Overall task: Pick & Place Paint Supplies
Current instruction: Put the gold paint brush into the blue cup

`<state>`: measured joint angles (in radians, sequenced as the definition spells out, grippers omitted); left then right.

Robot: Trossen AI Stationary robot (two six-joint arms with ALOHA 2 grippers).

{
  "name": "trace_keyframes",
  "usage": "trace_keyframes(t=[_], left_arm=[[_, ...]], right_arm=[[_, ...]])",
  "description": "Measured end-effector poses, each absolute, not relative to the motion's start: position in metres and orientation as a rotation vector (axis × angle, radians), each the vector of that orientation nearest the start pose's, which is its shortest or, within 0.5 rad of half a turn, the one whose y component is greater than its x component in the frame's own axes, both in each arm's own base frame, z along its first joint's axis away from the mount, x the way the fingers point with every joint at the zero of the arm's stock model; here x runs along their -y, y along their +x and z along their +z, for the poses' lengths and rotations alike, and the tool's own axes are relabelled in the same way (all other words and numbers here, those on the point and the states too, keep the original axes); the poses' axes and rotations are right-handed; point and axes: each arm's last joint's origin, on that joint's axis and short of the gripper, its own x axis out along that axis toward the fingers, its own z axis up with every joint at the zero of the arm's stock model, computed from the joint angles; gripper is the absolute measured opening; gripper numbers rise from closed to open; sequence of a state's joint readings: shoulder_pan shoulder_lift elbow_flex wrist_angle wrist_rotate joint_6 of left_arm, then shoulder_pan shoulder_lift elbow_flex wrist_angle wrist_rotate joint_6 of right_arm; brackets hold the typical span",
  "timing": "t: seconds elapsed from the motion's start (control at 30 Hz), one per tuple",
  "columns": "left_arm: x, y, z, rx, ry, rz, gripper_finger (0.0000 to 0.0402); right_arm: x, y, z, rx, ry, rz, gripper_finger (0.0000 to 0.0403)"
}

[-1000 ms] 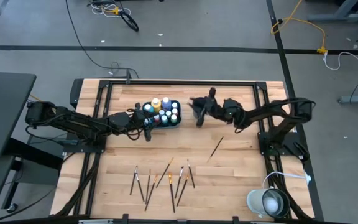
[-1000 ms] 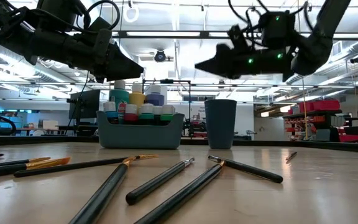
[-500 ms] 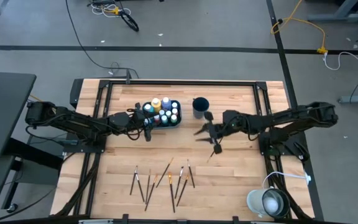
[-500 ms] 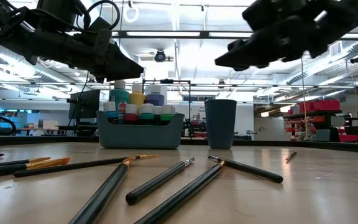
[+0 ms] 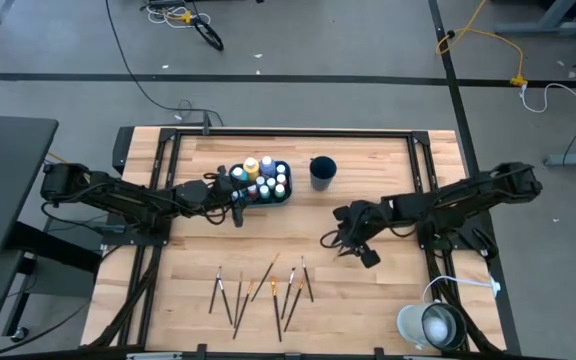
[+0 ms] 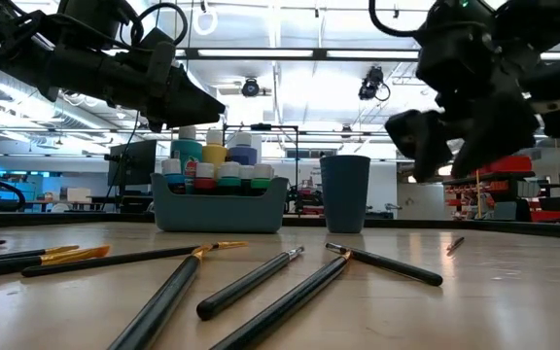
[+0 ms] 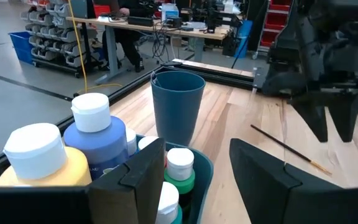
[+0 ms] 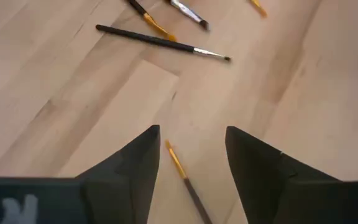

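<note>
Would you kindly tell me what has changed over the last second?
The right claw swung from beside the blue cup toward the table's near side and now hangs, open, over the lone paintbrush, not gripping it. The left claw, tray and brush row stayed put.

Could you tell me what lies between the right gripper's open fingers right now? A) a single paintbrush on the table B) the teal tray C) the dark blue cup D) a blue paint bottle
A: the right wrist view shows the right gripper open over a lone paintbrush lying on the table.
</note>
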<state>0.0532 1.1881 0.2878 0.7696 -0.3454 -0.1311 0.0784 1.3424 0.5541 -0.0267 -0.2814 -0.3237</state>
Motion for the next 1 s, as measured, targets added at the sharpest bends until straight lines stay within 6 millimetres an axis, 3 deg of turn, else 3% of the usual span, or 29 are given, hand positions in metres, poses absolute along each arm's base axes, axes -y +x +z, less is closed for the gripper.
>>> trace_keyframes(t=[0.47,0.63,1.0], left_arm=[[-0.021,0.214,0.181,-0.101,-0.124,0.407,0.019],[-0.021,0.214,0.181,-0.101,-0.123,0.407,0.019],[-0.021,0.214,0.181,-0.101,-0.121,0.407,0.019]], right_arm=[[-0.031,0.252,0.111,-0.871,-0.25,0.594,0.0159],[-0.031,0.257,0.104,-0.842,-0.284,0.617,0.0142],[-0.03,0.257,0.102,-0.848,-0.306,0.613,0.003]])
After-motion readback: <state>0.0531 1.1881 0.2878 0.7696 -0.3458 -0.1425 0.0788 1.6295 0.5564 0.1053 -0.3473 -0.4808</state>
